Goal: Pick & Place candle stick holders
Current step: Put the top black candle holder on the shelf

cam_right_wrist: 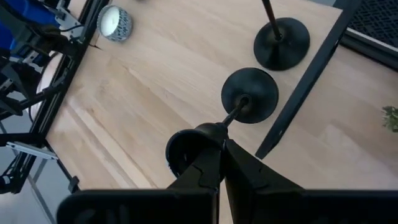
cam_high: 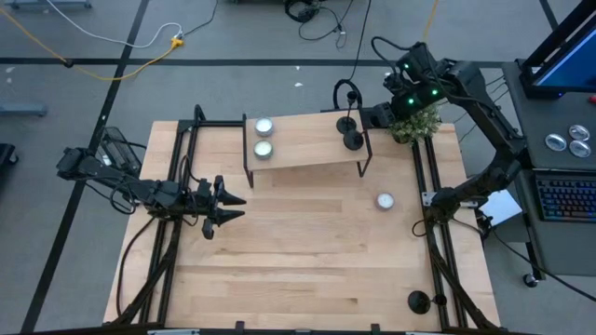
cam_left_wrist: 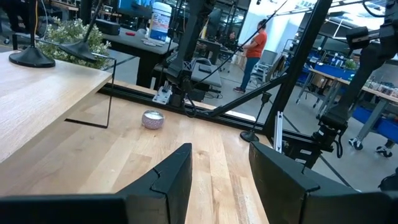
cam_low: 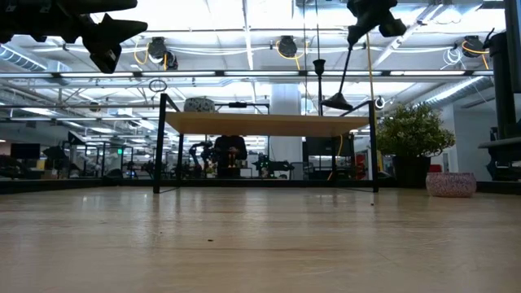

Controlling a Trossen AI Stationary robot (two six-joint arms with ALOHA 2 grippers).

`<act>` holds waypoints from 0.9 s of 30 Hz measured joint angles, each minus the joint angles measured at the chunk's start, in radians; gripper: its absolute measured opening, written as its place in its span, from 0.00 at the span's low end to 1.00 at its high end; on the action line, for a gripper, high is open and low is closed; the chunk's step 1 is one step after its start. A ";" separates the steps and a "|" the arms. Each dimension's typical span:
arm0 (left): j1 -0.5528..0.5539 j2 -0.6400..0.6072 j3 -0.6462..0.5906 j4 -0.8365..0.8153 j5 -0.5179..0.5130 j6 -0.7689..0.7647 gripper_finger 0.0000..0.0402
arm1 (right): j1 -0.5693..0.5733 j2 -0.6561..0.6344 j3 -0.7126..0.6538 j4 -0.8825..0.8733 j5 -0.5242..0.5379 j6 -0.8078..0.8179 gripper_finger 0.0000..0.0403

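Your right gripper [cam_right_wrist: 221,146] is clenched on the thin stem of a matte-black candle stick holder with a round disc base [cam_right_wrist: 250,94], hanging over the right end of the raised light-wood shelf [cam_high: 307,149], beside a second black holder [cam_right_wrist: 282,42] standing there. Lower it tilted and the disc could knock its neighbour or slip off that edge. Your left gripper [cam_left_wrist: 219,180] waits released near the table's left edge.

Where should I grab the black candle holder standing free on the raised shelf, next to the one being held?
Pinch the candle holder by its thin stem near the top, coming straight down from above. The stem stands upright, while the disc base lies flat on the shelf, offering little edge. Mind the neighbouring holder in the right gripper.
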 joint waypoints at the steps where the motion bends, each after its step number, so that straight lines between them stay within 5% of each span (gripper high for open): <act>1: 0.000 0.000 0.000 0.000 0.000 0.000 0.41 | 0.000 0.000 0.000 0.004 0.000 0.000 0.00; 27: 0.000 0.000 0.000 0.000 0.000 0.000 0.41 | -0.005 0.051 0.000 -0.018 -0.003 -0.021 0.00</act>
